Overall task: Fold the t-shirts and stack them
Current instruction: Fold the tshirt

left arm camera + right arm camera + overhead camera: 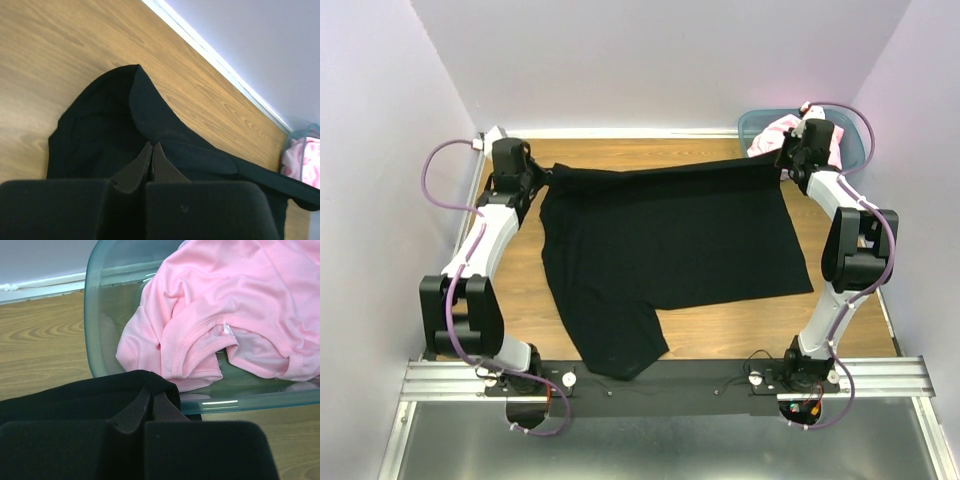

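Observation:
The black t-shirt (660, 245) lies spread on the wooden table, its far edge lifted and pulled taut between my two grippers. My left gripper (542, 178) is shut on the shirt's far left corner; in the left wrist view the jaws (152, 145) pinch black cloth (100, 130). My right gripper (783, 160) is shut on the far right corner; in the right wrist view the jaws (152, 392) are wrapped in black cloth (75, 400). The pink t-shirt (225, 315) lies crumpled in the teal bin (102, 315), also seen in the top view (775, 135).
The teal translucent bin (755, 122) stands at the far right corner beside the back wall. A white baseboard (215, 60) runs along the table's far edge. Bare wood (740, 325) shows in front of the shirt; one sleeve (620, 355) hangs toward the near rail.

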Controlling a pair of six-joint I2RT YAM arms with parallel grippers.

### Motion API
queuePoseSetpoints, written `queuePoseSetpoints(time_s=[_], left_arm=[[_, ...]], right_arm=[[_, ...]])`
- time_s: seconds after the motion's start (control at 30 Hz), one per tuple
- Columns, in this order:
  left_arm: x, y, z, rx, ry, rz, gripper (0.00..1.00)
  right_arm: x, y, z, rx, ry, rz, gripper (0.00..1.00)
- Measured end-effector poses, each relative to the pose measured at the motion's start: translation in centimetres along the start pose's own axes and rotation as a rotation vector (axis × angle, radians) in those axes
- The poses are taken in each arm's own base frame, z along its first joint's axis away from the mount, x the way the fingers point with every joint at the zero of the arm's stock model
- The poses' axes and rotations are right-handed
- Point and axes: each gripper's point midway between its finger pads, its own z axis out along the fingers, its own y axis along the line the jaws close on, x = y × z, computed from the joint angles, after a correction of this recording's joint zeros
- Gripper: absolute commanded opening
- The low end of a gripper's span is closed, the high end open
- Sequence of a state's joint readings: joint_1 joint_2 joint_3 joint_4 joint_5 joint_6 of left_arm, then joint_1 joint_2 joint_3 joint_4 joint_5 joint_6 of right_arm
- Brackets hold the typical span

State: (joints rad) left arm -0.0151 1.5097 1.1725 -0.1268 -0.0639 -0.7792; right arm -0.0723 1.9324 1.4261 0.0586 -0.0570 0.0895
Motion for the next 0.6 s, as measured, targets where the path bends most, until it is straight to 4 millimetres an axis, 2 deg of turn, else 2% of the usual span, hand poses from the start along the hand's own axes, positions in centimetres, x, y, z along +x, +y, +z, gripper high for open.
queuePoseSetpoints(time_s=[0.23,0.47,0.6], left_arm=[[3.0,2.4,-2.9,-0.028,0.04,-0.093,0.0],[5.6,4.0,-4.0,-0.038,0.082,-0.156,0.0],[8.2,5.4,-4.2,-0.053,0.142,-0.189,0.0]], right_arm=[[-0.2,-0.5,0.0,0.007,-0.002,0.014,0.0],[0.4,-0.5,-0.1,0.011,0.018,0.036,0.01],[2.0,-0.8,-0.2,0.021,0.056,0.051,0.01]])
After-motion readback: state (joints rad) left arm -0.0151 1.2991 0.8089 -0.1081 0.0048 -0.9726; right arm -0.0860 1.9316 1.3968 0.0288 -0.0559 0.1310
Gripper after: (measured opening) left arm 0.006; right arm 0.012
